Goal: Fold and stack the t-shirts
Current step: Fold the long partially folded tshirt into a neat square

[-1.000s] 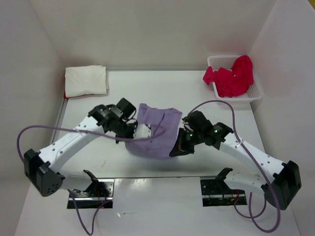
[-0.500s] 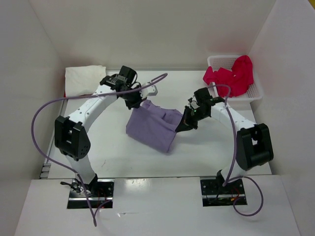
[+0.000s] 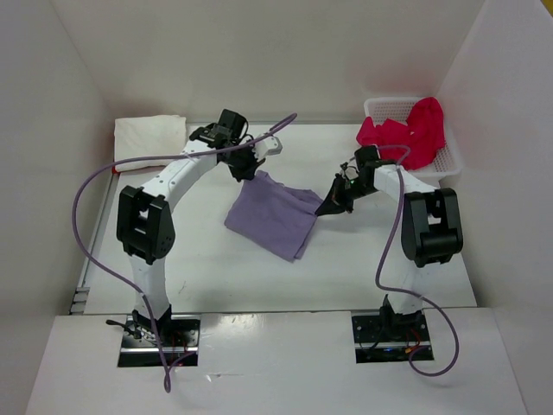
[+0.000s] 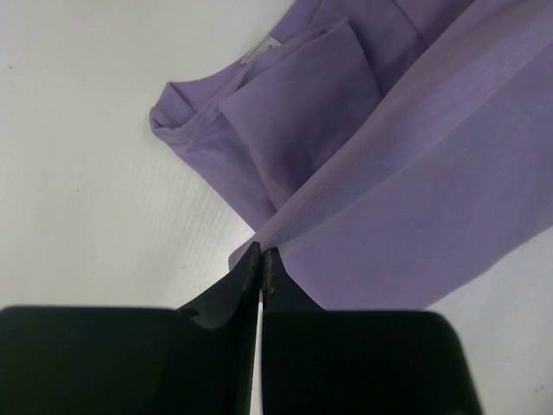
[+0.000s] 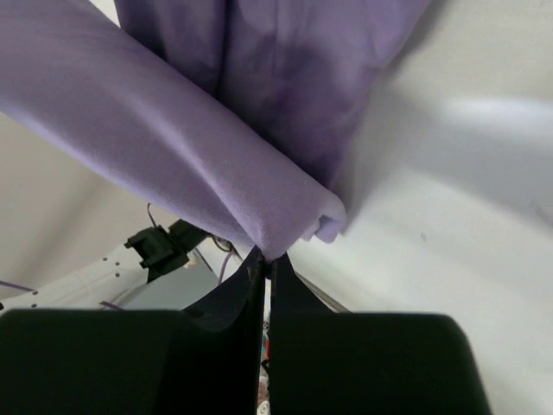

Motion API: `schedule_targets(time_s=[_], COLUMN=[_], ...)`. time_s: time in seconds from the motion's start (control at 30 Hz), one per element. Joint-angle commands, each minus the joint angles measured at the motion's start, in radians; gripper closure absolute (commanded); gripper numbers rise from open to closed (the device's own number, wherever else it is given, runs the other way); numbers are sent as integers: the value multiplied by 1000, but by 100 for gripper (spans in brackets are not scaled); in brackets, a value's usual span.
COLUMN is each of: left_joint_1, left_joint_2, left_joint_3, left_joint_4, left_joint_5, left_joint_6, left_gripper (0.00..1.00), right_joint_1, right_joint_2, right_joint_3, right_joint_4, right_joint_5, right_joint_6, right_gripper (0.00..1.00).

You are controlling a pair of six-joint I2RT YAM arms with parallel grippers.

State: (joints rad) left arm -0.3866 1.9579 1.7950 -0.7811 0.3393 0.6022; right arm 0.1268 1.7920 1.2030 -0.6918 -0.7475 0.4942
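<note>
The left claw (image 4: 261,259) is clenched on the far-left corner of the lavender t-shirt (image 3: 275,218), its tips pressed together on a pinch of cloth. The right claw (image 5: 263,264) is clenched on the opposite corner, with a rolled fold of fabric caught at its tips. The shirt's far edge spans the two claws, and the rest slopes down onto the middle of the white surface (image 3: 190,259). An off-white t-shirt (image 3: 151,141) lies folded at the far left corner. A pinkish-red t-shirt (image 3: 406,134) spills from the white basket (image 3: 451,162) at far right.
</note>
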Motion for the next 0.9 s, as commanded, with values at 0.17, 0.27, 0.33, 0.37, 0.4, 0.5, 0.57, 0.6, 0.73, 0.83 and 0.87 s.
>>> schedule_targets(time_s=[0.17,0.27,0.33,0.37,0.4,0.5,0.57,0.6,0.73,0.83,0.87], left_joint_1=[12,12,22,35,51,93,121,135,146,137,137], left_joint_2=[91,125,153,153,163,164,121,102,47,47,56], left_joint_3=[49,40,40,40,40,66,79,64,-26,-84,-100], left_joint_4=[198,256,281,307,319,329,300,290,157,115,115], left_joint_5=[-28,-89,-152,-166,-175,-166,-122,-93,99,168,193], left_joint_6=[-100,-142,-192,-214,-251,-301,-323,-323,-204,-191,-202], left_gripper=[93,81,81,78,60,50,48,46,26,13,10], right_joint_1=[-21,-30,-41,-41,-41,-41,23,46,120,142,142], right_joint_2=[132,159,144,130,115,37,-17,-28,-80,-111,-111], right_joint_3=[87,156,210,222,236,236,204,187,43,-62,-72], right_joint_4=[164,201,222,247,256,256,203,186,211,281,291], right_joint_5=[-24,42,124,155,212,270,316,338,338,315,315], right_joint_6=[7,20,33,33,33,18,0,0,68,113,122], right_gripper=[77,63,56,50,50,57,65,67,77,77,77])
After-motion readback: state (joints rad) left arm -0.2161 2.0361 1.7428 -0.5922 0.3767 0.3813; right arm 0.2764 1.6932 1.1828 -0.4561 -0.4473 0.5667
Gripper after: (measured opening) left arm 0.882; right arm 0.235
